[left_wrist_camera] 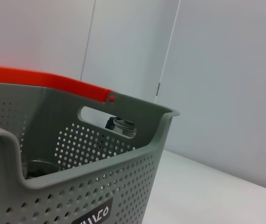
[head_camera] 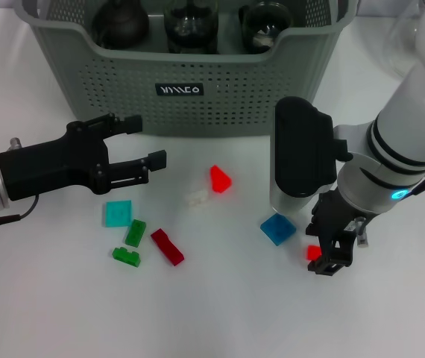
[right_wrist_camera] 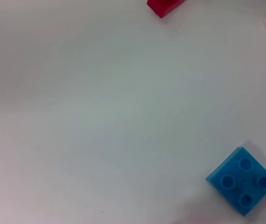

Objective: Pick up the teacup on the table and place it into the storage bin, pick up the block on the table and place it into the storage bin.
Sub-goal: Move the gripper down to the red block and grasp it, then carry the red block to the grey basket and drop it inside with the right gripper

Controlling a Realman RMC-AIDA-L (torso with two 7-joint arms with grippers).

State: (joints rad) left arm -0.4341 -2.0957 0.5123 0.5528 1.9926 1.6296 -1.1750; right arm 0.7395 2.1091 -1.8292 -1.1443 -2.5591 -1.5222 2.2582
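Bin [head_camera: 220,89] top cut off by head view edge; small red block [head_camera: 314,253] half hidden behind right end effector [head_camera: 330,257].

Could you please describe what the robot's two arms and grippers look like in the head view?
The left gripper is matte black with two angular fingers, on a silver metal wrist with a thin black cable. The right gripper is also black, beneath a white arm with black ring bands, a glowing teal light and a large black housing.

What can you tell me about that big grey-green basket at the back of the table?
The storage bin is a grey-green plastic basket standing upright at the table's far edge. Its walls are perforated with small holes, its rim is smooth, and a cut-out handle shows in the left wrist view. A small black label with white lettering sits on the front. Dark rounded vessels stand inside.
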